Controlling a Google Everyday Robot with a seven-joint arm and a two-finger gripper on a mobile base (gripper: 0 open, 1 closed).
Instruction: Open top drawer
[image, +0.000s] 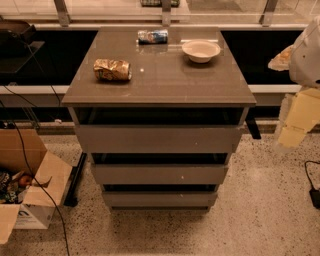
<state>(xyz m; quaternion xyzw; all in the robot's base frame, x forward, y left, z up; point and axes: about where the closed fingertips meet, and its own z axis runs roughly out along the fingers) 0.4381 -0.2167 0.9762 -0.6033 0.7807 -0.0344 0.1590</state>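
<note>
3 grey-brown drawers stack in the cabinet (165, 82). The top drawer (157, 138), the widest, sits directly under the cabinet's top. The gripper (299, 117) hangs off the cabinet's right side, apart from it and higher than its top; whether it is spread or pressed together I cannot tell. On the cabinet's top rest 1 crumpled bag (112, 69), 1 can (152, 36) and 1 bowl (201, 50).
</note>
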